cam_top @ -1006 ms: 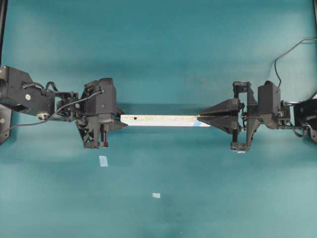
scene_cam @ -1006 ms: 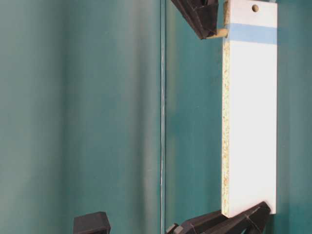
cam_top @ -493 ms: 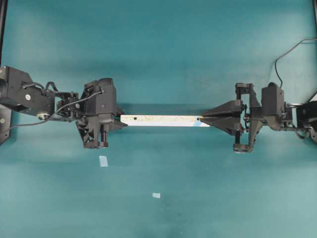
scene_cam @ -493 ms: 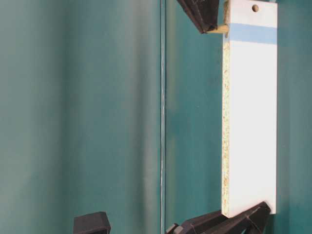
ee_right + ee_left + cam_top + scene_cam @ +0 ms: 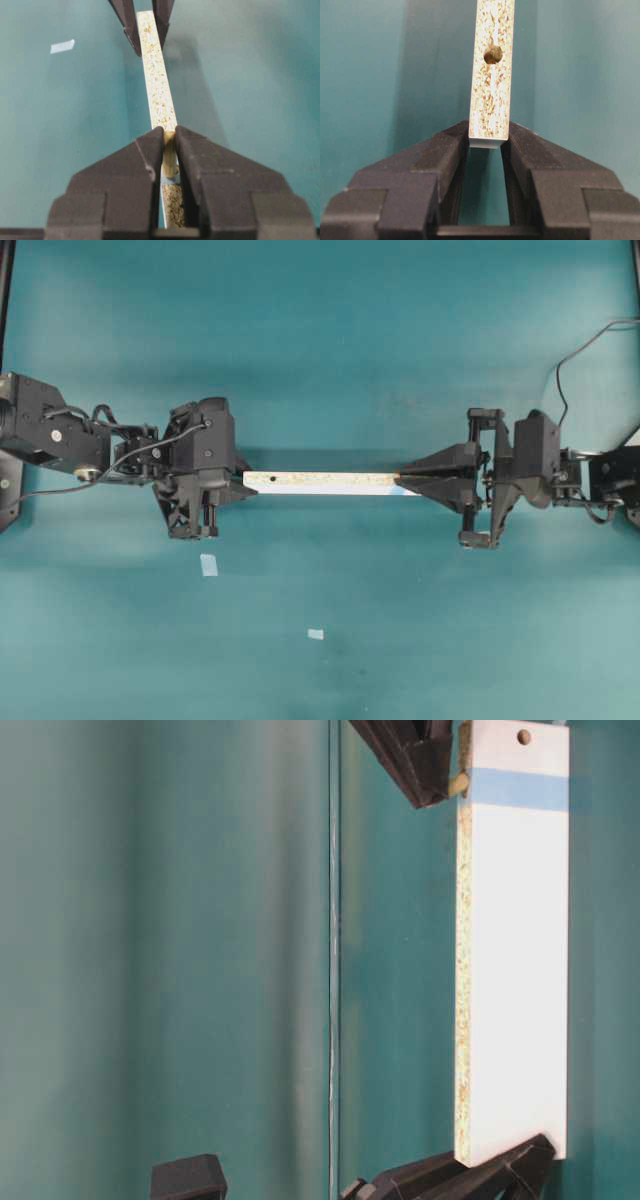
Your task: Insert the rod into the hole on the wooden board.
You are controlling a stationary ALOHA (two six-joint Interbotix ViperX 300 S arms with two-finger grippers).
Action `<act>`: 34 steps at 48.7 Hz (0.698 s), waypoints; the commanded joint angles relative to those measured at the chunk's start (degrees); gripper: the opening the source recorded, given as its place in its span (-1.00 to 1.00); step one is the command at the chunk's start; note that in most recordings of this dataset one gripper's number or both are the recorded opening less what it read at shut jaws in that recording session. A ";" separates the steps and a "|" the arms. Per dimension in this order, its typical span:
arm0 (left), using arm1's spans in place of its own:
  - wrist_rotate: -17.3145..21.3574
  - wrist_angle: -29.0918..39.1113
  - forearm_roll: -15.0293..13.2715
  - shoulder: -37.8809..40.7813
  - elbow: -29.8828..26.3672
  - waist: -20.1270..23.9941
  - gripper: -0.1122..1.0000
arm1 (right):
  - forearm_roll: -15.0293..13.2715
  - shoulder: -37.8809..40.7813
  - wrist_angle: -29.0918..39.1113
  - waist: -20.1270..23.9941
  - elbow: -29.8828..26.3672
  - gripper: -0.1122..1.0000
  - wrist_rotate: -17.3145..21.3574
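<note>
While the left gripper (image 5: 489, 150) clamps the board (image 5: 325, 483), the right gripper (image 5: 169, 145) pinches the rod (image 5: 169, 157) at its edge, not yet seated.

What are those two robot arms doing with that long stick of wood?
The left tool is pinching one end of the wooden board, holding it steady on the green table. The right tool grips a little wooden rod and presses its tip against the board's speckled edge near the blue stripe. The hole near the left tool is empty. Two small pale markers lie on the table.
</note>
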 commanded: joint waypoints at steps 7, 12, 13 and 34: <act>-0.44 0.09 0.09 -0.62 -0.26 0.18 -0.23 | 2.37 -0.97 0.09 0.26 -0.53 -0.60 -1.41; -0.44 0.09 0.09 -0.62 -0.18 0.18 -0.23 | 2.46 -0.97 0.00 0.26 -0.70 -0.60 -1.49; -0.44 0.09 0.09 -0.53 -0.18 0.18 -0.23 | 2.46 -1.05 0.09 0.18 -0.70 -0.60 -1.49; -0.44 0.09 0.09 -0.53 -0.26 0.18 -0.23 | 3.08 -0.97 0.00 0.26 -1.14 -0.60 -1.76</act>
